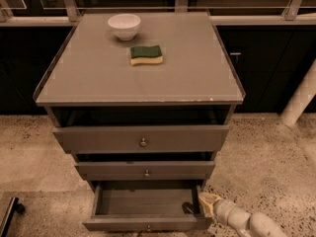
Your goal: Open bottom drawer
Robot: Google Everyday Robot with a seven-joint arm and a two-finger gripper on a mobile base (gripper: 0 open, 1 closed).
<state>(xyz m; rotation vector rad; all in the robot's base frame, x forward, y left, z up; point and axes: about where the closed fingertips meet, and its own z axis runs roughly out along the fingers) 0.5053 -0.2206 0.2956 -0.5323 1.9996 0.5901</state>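
The bottom drawer (pixel 143 223) of the grey-brown cabinet stands pulled out, its inside open and empty, a tiny metal knob on its front at the frame's lower edge. My gripper (pixel 206 201) is at the drawer's right front corner, beside its right wall, on a white arm that comes in from the bottom right. Its dark shadow falls in the drawer's right front corner.
The top drawer (pixel 143 139) and middle drawer (pixel 146 171) are shut above it. A white bowl (pixel 124 25) and a green-and-yellow sponge (pixel 146 55) lie on the cabinet top (pixel 197 73). Speckled floor surrounds the cabinet. A white post (pixel 301 97) stands at right.
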